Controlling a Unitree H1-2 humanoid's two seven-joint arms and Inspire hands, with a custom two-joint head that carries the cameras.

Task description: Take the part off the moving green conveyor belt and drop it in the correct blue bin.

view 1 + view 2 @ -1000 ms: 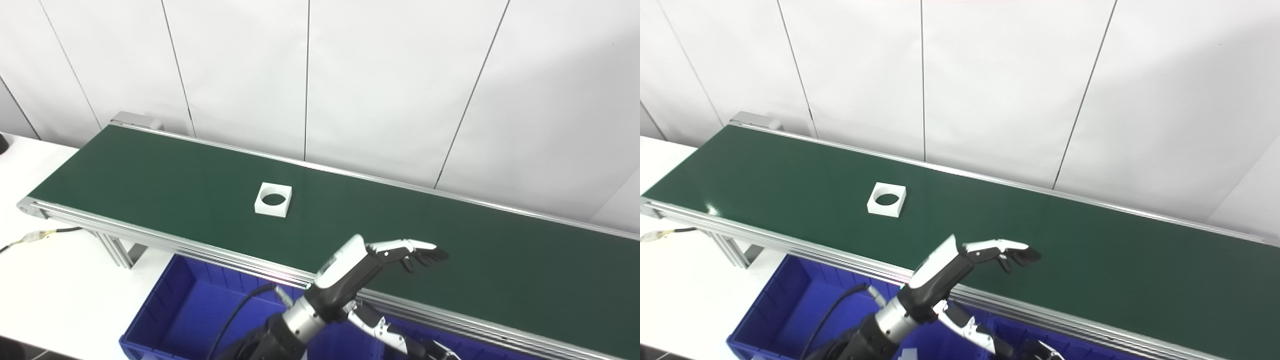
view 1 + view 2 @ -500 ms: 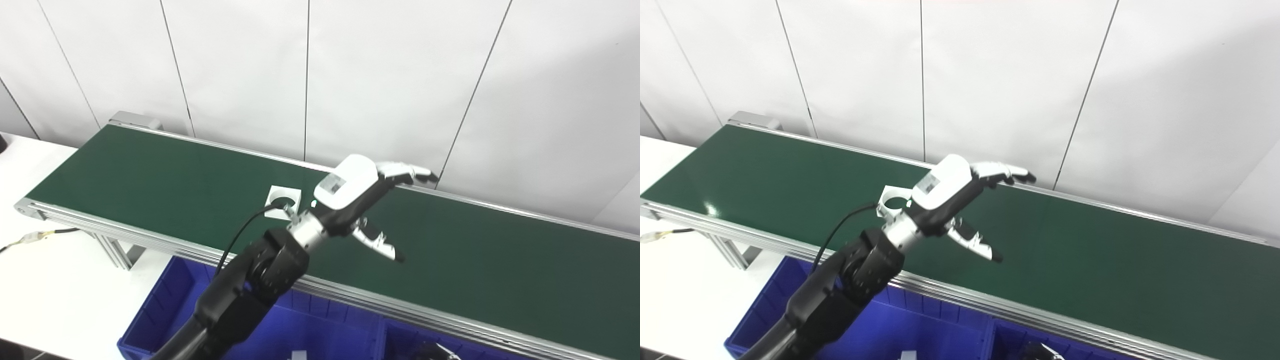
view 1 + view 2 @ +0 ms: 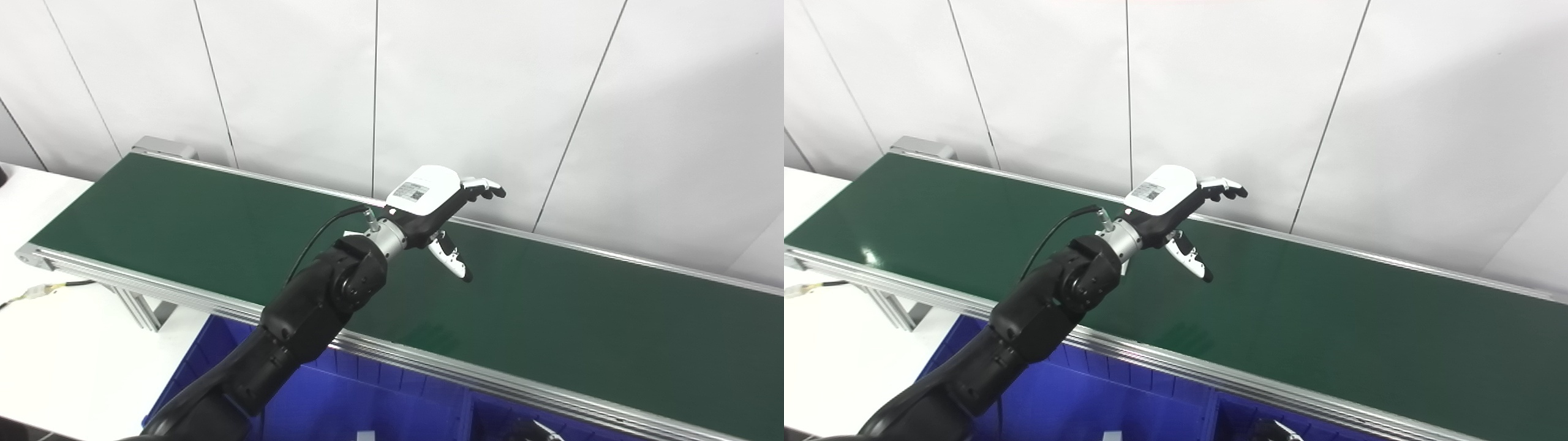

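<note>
My left hand (image 3: 440, 199) hovers above the green conveyor belt (image 3: 184, 214) near its far rail. It is open, with fingers stretched toward the wall, thumb (image 3: 452, 262) hanging down, and nothing in it. The white square part with a round hole is almost wholly hidden behind my left wrist; only a thin white edge (image 3: 350, 233) shows on the belt. A blue bin (image 3: 392, 398) stands below the belt's near rail. Only a sliver of my right hand (image 3: 540, 430) shows at the bottom edge, too little to read its state.
A divider (image 3: 467, 411) splits the blue bin into compartments, and a small pale piece (image 3: 365, 435) lies in the left one. A white table (image 3: 55, 343) with a cable (image 3: 43, 289) lies to the left. White wall panels stand just behind the belt.
My left arm has lifted from beside the near rail and stretched across the belt toward the far rail. The white part has ridden rightward and slipped behind my wrist.
</note>
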